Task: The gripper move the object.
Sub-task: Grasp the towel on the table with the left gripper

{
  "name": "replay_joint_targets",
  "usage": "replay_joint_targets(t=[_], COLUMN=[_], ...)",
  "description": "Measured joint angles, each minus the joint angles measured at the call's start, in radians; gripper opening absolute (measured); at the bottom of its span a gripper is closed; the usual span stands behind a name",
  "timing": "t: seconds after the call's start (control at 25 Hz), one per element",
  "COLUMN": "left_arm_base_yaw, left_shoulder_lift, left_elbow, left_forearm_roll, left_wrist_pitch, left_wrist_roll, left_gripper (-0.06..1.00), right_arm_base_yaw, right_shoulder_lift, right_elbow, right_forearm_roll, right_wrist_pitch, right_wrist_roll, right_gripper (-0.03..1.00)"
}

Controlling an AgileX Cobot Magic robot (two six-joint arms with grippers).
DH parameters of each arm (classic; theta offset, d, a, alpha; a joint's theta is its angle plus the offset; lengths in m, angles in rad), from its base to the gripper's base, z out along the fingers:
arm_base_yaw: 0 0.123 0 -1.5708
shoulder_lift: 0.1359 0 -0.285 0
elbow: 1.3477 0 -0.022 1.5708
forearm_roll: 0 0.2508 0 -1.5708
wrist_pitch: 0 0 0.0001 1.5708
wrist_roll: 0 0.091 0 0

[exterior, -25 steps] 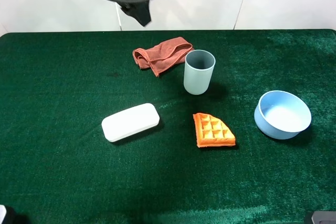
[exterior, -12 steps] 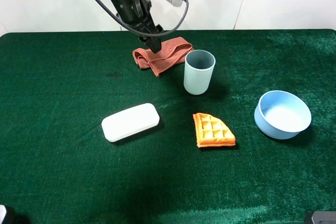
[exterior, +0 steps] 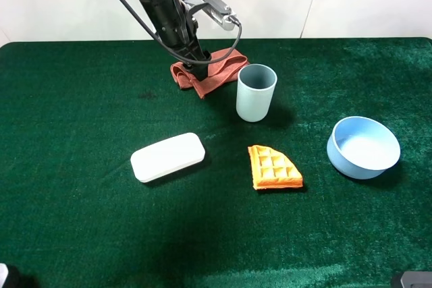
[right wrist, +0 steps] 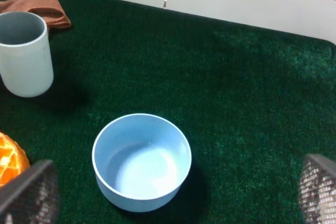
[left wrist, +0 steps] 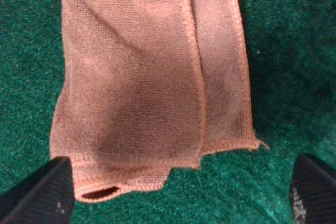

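- Rust-coloured cloth (exterior: 219,69) lies rumpled at the far side of the green table (exterior: 74,106), with nothing gripping it.
- The left gripper (exterior: 201,65) hangs just over it, jaws spread wide and empty, probably lined up to pinch a fold.
- A grey cup (exterior: 256,92) stands just beside the cloth and is the likeliest thing to bump.
- The right gripper (right wrist: 173,190), also wide and empty, faces the blue bowl (right wrist: 142,161).

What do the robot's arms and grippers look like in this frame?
The left arm is black, with a looping black cable and a silver bracket near the wrist. The left gripper has black fingertips with a fine dotted texture; the right gripper has grey, meshed ones.
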Motion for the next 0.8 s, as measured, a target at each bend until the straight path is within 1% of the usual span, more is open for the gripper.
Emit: replay_joint_targets(t=[0.2,0.68,0.8], left_arm_base_yaw=[0.000,0.000,0.000], left_shoulder_lift=[0.035,0.070,0.070], left_elbow=[0.000,0.000,0.000], left_forearm_roll=[0.003,0.086,0.095], left_wrist_pitch=[-0.010,-0.086,-0.095], left_wrist_roll=[0.000,0.000,0.000], left_gripper=[0.81,0.81,0.81], right_arm_base_yaw=[0.000,0.000,0.000], right_shoulder_lift=[0.000,0.000,0.000], right_elbow=[0.000,0.000,0.000], right_forearm_roll=[0.000,0.000,0.000], right_wrist_pitch=[0.000,0.000,0.000], right_wrist_roll=[0.000,0.000,0.000], right_gripper=[0.69,0.69,0.69])
